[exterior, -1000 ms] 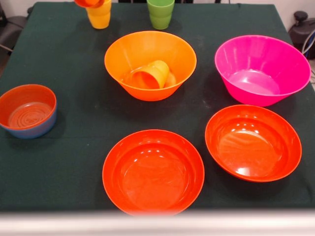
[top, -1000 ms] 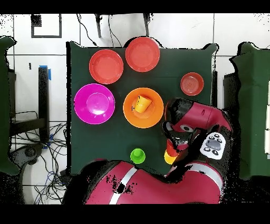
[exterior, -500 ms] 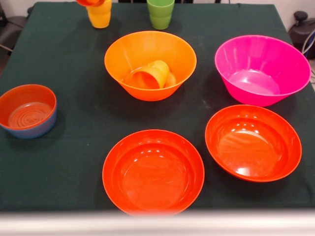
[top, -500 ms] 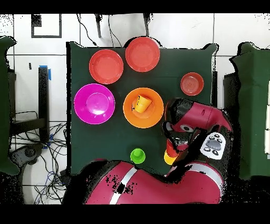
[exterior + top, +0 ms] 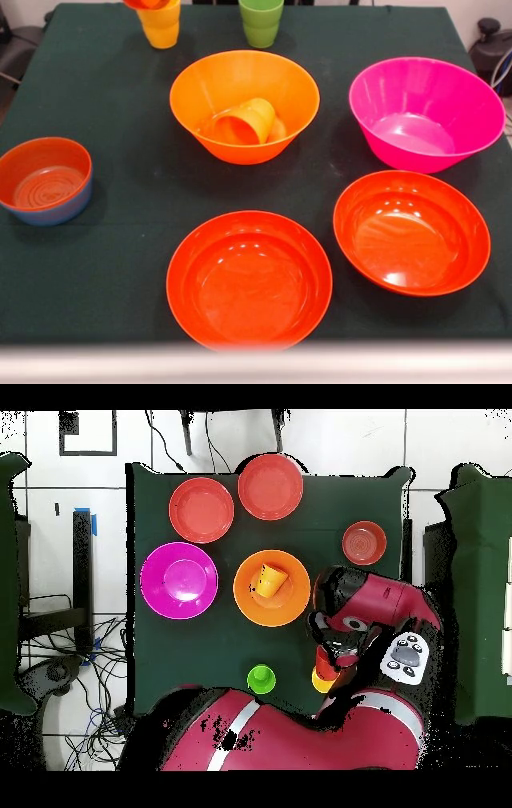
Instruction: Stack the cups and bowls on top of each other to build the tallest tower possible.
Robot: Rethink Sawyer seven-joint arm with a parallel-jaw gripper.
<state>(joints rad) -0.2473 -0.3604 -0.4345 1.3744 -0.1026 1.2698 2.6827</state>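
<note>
1. The large orange bowl (image 5: 244,104) sits upright mid-table on the dark green cloth (image 5: 104,104); an orange cup (image 5: 244,124) lies on its side inside it, mouth toward the front view's left.
2. Just to its right in that view stands the magenta-pink bowl (image 5: 426,112), empty and apart from its neighbours.
3. Two wide red-orange bowls take the near side: one (image 5: 249,278) in front of the orange bowl, the other (image 5: 411,232) to its right, in front of the pink bowl.
4. At the left edge, a small red-orange bowl (image 5: 44,174) is nested in the small blue bowl (image 5: 60,210).
5. At the far edge, a yellow cup (image 5: 161,28) stands with a red-orange cup (image 5: 144,4) at its top, cut off by the frame; how the two meet cannot be told.
6. A green cup (image 5: 261,22) stands to the right of them.
7. Overhead, the red arm (image 5: 365,609) leaves the yellow cup (image 5: 322,681) partly in view; the gripper itself is visible, but whether its jaws are open or closed cannot be told.
</note>
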